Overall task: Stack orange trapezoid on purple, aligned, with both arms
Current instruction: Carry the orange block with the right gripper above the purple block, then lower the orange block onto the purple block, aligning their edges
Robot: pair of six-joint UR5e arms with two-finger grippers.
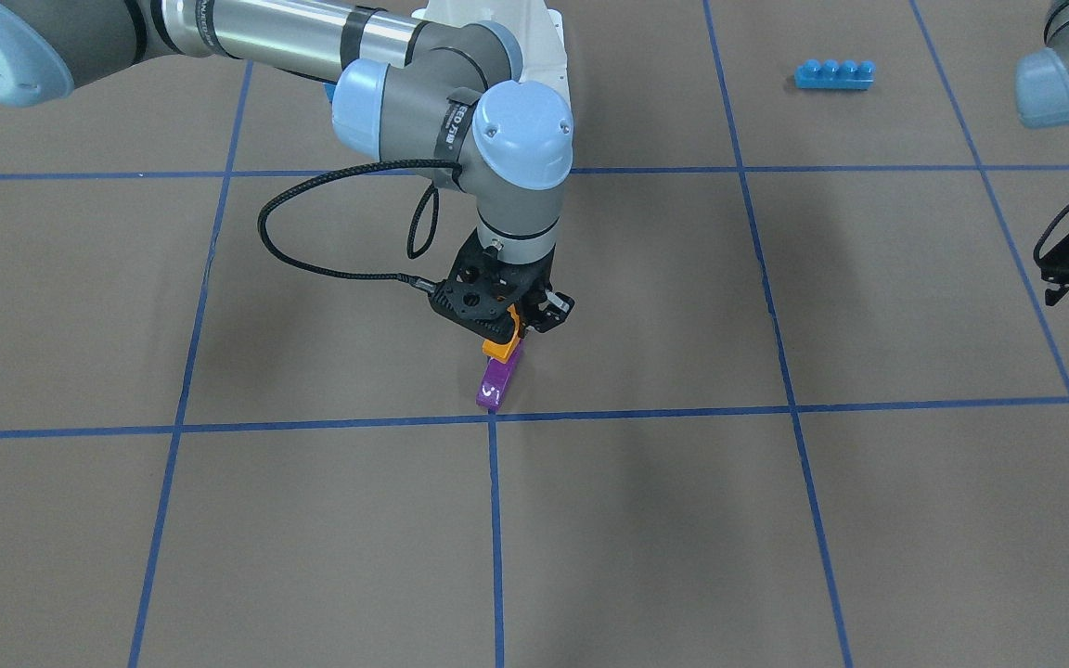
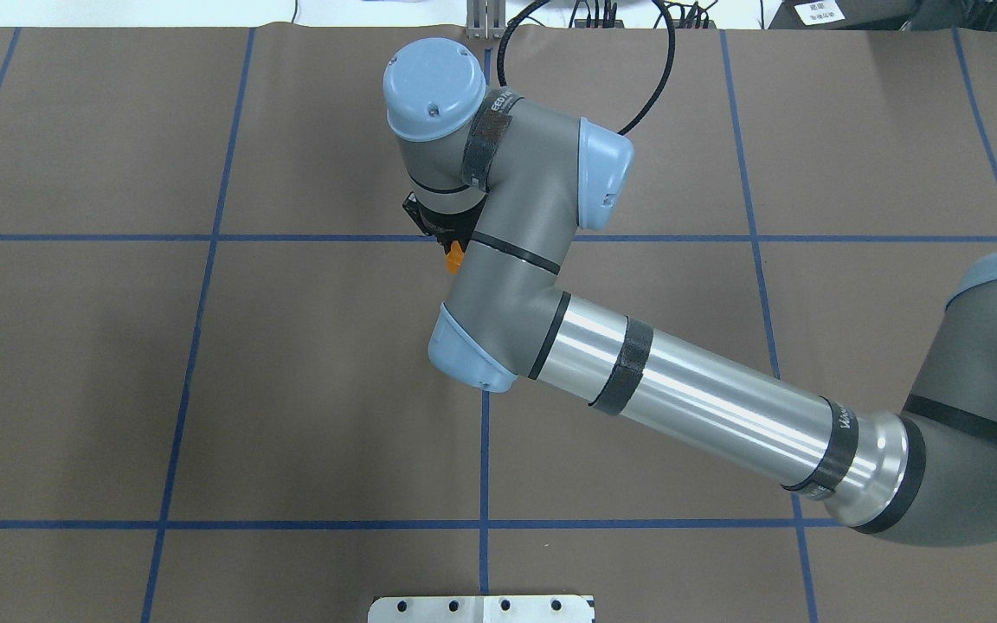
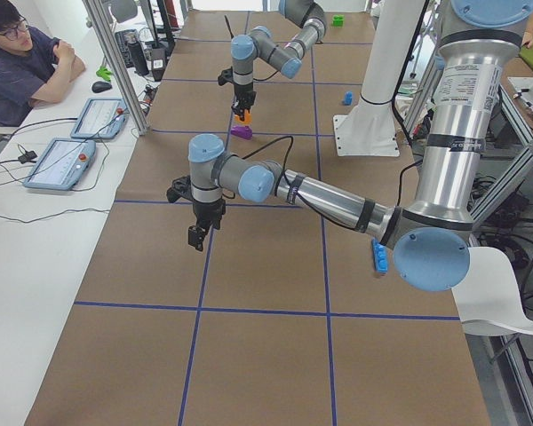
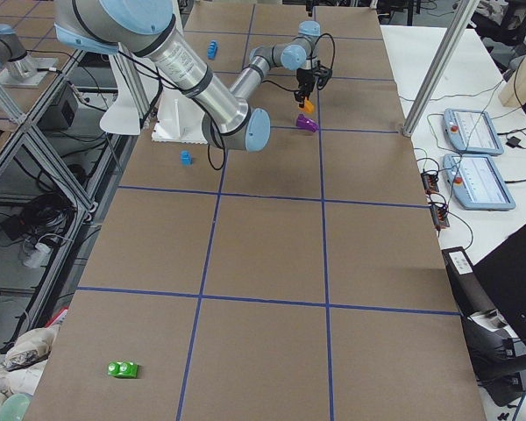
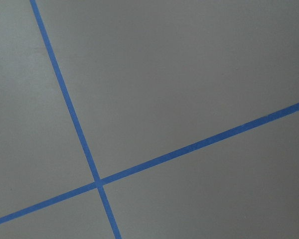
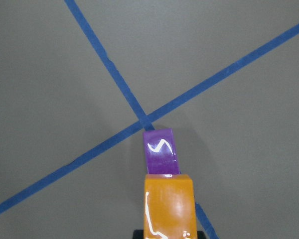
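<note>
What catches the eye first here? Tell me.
The right gripper holds the orange trapezoid just above the purple block, which lies by a tape crossing. A long blue four-stud brick lies apart, toward the robot's left.

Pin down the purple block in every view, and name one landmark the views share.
Exterior front-facing: centre, the purple block next to the orange trapezoid.
Overhead exterior: not visible, covered by the right arm.
Exterior left: far end, upper middle, the block.
Exterior right: upper middle, the block.
Left wrist-mounted: not in it.
Right wrist-mounted: lower centre, the block.
Landmark: the blue tape crossing by the block's end.
</note>
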